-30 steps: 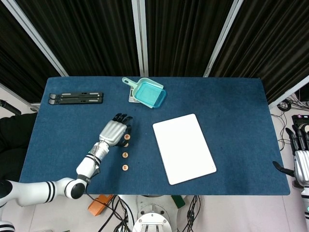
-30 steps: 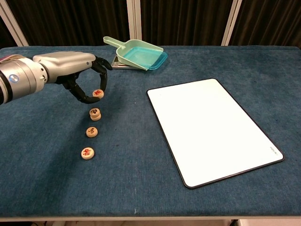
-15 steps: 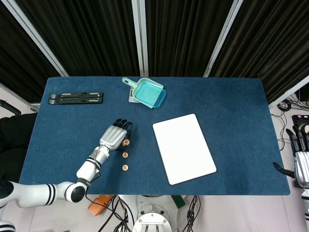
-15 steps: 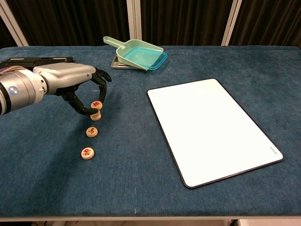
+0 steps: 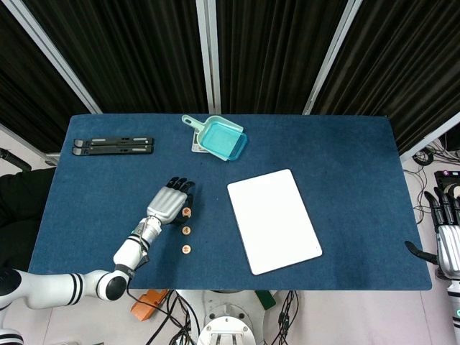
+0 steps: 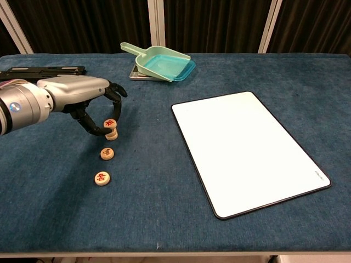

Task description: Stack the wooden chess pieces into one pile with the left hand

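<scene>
Over the last second the left hand [image 6: 90, 101] has come down with the held chess piece [image 6: 109, 124], which was well above the row a moment ago and now sits right on top of a stack of two pieces, apparently touching it though a little off-centre toward the hand. Thumb and a finger still pinch it while the other fingers are spread, so it is not yet released. In the head view the left hand [image 5: 167, 202] covers most of that spot. Two more pieces lie nearer the table's front edge: the middle piece [image 6: 107, 153] and the nearest piece [image 6: 102, 178]. Judging by this, the second stacking is almost done and two pieces remain. The right hand [image 5: 448, 237] hangs off the table edge, fingers apart, empty.
</scene>
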{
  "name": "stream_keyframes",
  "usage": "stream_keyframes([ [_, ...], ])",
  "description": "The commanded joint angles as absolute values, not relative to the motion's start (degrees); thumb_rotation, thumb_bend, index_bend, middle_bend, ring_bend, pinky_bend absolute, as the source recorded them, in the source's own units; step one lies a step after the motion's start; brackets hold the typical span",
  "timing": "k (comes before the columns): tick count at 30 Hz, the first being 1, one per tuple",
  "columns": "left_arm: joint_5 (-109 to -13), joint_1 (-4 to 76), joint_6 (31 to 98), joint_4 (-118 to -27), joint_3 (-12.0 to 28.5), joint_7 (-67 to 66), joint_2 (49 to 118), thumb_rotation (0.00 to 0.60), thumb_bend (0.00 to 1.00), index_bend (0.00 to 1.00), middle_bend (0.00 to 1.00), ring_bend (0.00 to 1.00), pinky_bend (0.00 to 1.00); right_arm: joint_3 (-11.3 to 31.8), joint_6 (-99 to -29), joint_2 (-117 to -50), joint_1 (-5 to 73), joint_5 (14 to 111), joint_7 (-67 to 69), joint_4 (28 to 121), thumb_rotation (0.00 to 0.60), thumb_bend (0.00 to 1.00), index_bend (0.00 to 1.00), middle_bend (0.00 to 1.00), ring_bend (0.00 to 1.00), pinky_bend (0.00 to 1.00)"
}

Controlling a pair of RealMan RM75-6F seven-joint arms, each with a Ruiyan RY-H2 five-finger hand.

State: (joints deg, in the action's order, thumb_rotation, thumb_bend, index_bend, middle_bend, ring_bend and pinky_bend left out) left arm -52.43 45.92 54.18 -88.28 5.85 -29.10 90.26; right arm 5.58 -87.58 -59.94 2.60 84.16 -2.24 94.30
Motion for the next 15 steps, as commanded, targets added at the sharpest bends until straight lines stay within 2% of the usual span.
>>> stream_keyframes([
  [1, -52.34, 45.94, 54.11, -88.23, 5.86, -29.06, 90.29, 0.6, 0.34, 0.51, 0.08, 0.0, 0.0, 5.57, -87.55, -59.99, 2.61, 84.18, -2.2, 94.25, 0.6, 0.19, 0.0, 0.04, 0.0, 0.04],
  [15, -51.61, 46.09, 53.66, -87.95, 5.6, -29.43, 90.31, 0.6, 0.31, 0.49, 0.07, 0.0, 0.0, 5.56, -87.62, -60.06, 2.5, 84.2, -1.87, 94.02, 0.6, 0.19, 0.0, 0.04, 0.0, 0.04],
])
